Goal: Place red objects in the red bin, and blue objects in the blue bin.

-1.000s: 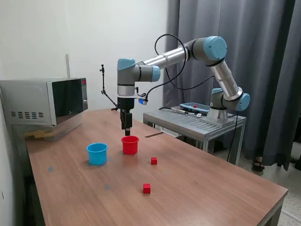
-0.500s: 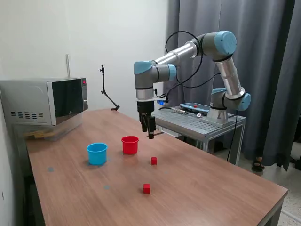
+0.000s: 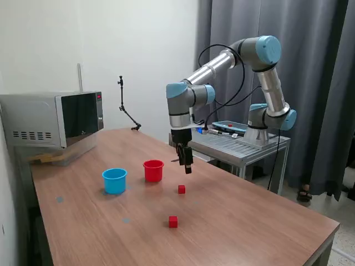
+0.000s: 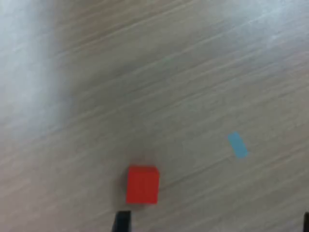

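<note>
Blue tape mark (image 4: pixel 237 145) beside red cube (image 4: pixel 143 184)

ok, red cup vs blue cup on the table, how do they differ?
The red cup is red, the blue cup light blue. The red cup sits nearer the gripper, toward the exterior view's right; the blue cup sits to its left. Both stand upright, rimmed, look similar in size.

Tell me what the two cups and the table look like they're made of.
The red cup and light blue cup look like smooth, matte moulded plastic: uniform colour, thin rolled rims. The table looks like wood-grain laminate or veneer, low sheen; which one is unclear.
</note>
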